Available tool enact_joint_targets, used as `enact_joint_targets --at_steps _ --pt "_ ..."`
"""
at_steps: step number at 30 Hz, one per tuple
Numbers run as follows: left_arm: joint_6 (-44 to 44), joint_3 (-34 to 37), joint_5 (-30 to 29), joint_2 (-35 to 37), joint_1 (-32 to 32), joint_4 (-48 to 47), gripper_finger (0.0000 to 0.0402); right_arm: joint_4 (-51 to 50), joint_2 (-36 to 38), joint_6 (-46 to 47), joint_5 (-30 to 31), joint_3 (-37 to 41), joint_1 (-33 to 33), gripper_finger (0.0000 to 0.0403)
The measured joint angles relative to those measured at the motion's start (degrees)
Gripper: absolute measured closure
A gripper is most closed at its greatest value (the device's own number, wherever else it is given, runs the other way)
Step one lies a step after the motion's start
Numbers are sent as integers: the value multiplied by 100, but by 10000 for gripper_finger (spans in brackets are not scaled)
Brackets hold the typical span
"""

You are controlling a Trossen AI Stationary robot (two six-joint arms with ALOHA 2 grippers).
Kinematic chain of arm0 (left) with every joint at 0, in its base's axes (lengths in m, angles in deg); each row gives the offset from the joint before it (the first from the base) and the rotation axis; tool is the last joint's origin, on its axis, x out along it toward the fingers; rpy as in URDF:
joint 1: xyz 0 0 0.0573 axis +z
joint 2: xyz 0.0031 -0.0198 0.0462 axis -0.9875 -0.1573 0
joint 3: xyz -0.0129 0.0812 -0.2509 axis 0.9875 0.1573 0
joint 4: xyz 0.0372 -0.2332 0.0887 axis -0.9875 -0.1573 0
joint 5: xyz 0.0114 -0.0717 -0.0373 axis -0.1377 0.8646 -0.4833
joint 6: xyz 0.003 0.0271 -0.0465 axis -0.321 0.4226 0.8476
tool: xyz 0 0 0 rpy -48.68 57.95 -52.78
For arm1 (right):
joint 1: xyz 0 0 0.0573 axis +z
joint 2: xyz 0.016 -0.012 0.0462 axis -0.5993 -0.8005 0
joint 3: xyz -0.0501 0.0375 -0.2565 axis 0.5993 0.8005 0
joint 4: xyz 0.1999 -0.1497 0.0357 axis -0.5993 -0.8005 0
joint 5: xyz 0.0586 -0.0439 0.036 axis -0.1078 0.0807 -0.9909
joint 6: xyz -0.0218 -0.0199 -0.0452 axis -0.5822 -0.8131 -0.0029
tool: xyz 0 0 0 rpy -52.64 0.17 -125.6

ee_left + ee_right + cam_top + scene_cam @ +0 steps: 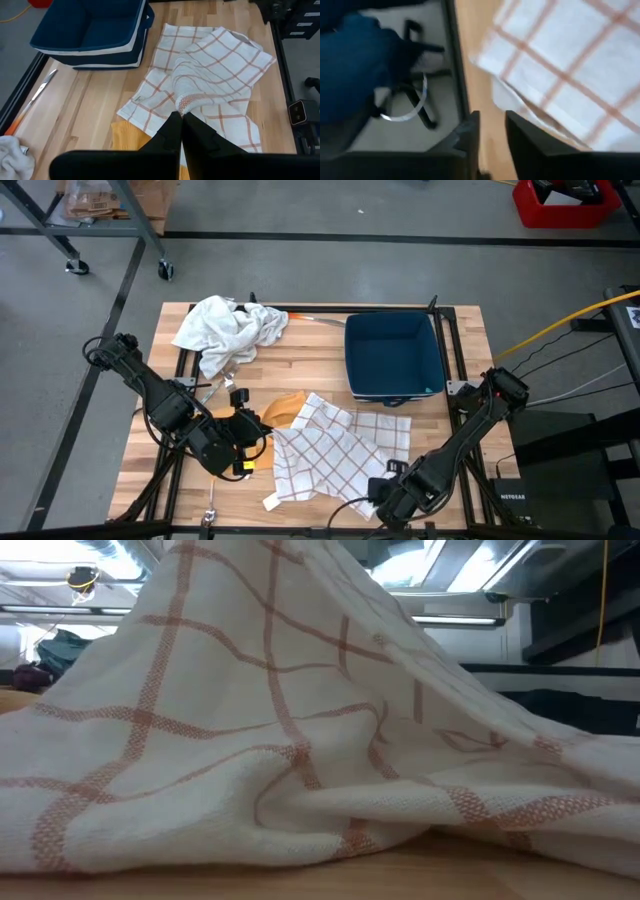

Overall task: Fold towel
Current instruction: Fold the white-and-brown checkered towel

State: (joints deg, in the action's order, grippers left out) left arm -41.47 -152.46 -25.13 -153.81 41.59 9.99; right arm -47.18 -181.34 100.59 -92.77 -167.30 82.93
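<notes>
A white towel with orange-red checks [340,448] lies crumpled on the wooden table's middle. Part of it covers an orange cloth [285,408]. In the low view the towel [300,720] rises to a peak and fills the picture. My left gripper [181,119] is at the towel's left side and is shut on a bunched part of it. My right gripper [492,131] hangs at the table's near right by the towel's near right corner [485,62]. Its fingers stand a little apart with bare wood between them. My left gripper pinches a bunched ridge of the checked towel [187,102] at its left side between its two fingers. The fingers come slanting from the table's left. The cloth rises in a ridge to the fingers, and the rest lies spread on the table.
A dark blue bin [393,358] stands at the far right of the table. A crumpled plain white towel [230,330] lies at the far left. A thin tool with an orange handle [31,100] lies by the far edge. A black frame [451,60] runs along the table's edge.
</notes>
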Motion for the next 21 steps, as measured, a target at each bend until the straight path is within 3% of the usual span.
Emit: enact_joint_targets --at_steps 4,8,13,21 --pt "0 1 0 0 2 4 401 484 -347 98 99 0 2 243" --pt "-9 2 0 0 2 7 401 955 -794 101 -52 0 4 217" --pt "-9 2 0 0 -7 7 401 1418 -1220 -61 -557 0 0 214" --pt "14 2 0 0 -7 7 401 1447 -1387 -127 -588 0 0 228"
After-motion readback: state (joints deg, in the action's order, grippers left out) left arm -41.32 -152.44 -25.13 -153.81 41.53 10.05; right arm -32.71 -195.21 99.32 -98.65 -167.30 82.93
